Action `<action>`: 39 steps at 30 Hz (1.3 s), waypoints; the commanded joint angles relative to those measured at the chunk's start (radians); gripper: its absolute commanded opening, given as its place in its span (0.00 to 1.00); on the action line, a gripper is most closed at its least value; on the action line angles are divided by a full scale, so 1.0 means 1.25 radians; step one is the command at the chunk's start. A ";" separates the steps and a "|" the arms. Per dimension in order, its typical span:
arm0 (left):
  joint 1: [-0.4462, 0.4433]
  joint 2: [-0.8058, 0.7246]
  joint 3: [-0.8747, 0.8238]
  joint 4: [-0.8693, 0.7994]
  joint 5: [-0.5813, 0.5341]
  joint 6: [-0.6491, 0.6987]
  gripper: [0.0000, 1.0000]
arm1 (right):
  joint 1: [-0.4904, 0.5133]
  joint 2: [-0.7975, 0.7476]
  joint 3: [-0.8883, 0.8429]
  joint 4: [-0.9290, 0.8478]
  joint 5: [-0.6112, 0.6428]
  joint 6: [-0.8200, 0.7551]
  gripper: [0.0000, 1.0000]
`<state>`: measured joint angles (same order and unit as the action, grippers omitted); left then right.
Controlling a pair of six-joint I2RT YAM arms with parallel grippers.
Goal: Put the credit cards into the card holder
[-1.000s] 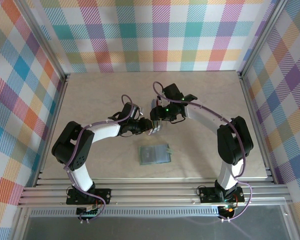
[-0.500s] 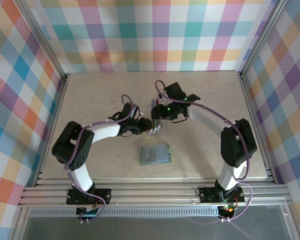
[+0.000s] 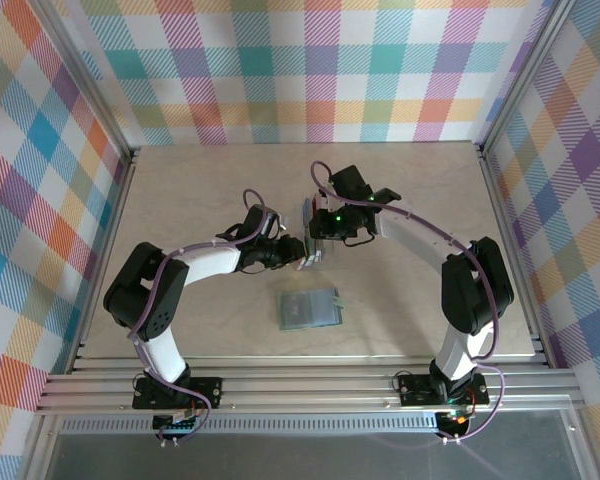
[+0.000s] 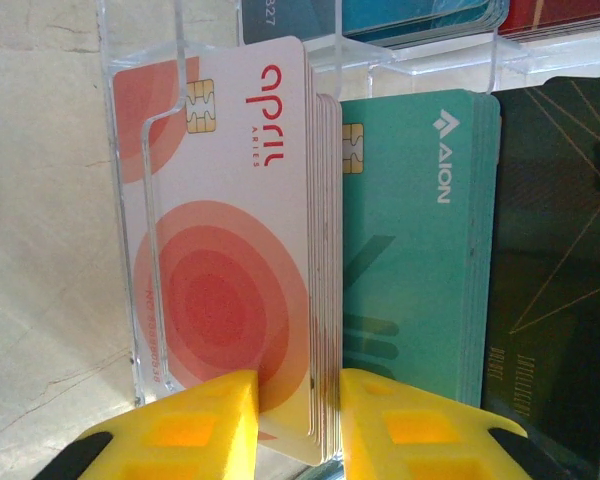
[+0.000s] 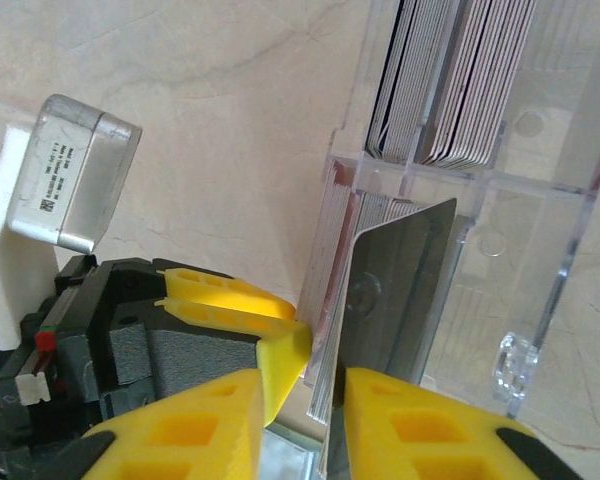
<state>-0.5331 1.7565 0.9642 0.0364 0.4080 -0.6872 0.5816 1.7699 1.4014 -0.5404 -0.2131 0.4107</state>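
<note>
From above, both arms bend inward over the tabletop (image 3: 200,190) and meet near its middle. The left hand (image 3: 300,254) points right and the right hand (image 3: 314,236) points left and toward the near edge, with the two almost touching. The wallet (image 3: 310,308) lies flat and closed on the tabletop, nearer the bases and apart from both hands.

The left wrist camera shows the left hand (image 4: 300,420) clamped on a stack of red-and-white cards (image 4: 230,280) standing on edge in a clear tray (image 4: 118,200). Its yellow fingers (image 4: 195,425) press the stack from both sides. Teal cards (image 4: 410,230) stand just beside that stack, with dark cards (image 4: 555,250) beyond them.

The right wrist camera looks down along the tray (image 5: 550,290). The right hand (image 5: 305,430) has its fingers (image 5: 420,430) close on either side of the card edges, with a grey card (image 5: 400,270) against one of them. I cannot tell whether it grips. The other hand's yellow fingers (image 5: 230,300) reach in from the left.
</note>
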 commanded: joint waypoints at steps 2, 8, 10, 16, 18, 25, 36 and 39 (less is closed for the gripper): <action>0.003 -0.011 0.003 0.009 0.004 0.014 0.26 | 0.004 -0.002 -0.008 0.007 -0.006 0.003 0.21; 0.003 -0.032 -0.001 0.004 0.003 0.014 0.26 | 0.004 -0.010 -0.007 -0.005 0.015 0.003 0.14; 0.003 -0.037 -0.001 0.002 0.004 0.015 0.26 | 0.004 -0.018 -0.008 -0.007 0.023 0.003 0.14; 0.003 -0.055 -0.003 -0.001 0.011 0.009 0.26 | 0.004 -0.031 -0.010 -0.022 0.060 0.003 0.09; 0.003 -0.067 -0.005 -0.004 0.011 0.009 0.26 | 0.003 -0.034 -0.010 -0.025 0.069 0.006 0.08; 0.003 -0.102 -0.018 -0.019 -0.001 0.007 0.26 | 0.002 -0.044 -0.010 -0.033 0.096 0.012 0.05; 0.003 -0.196 -0.052 -0.047 -0.022 0.005 0.26 | 0.002 -0.097 -0.019 -0.036 0.105 0.021 0.00; 0.003 -0.222 -0.074 -0.050 -0.030 0.002 0.27 | 0.002 -0.124 -0.027 -0.033 0.115 0.026 0.00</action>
<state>-0.5331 1.5219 0.9020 0.0006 0.3885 -0.6876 0.5819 1.6699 1.3830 -0.5697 -0.0811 0.4294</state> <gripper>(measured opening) 0.268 0.045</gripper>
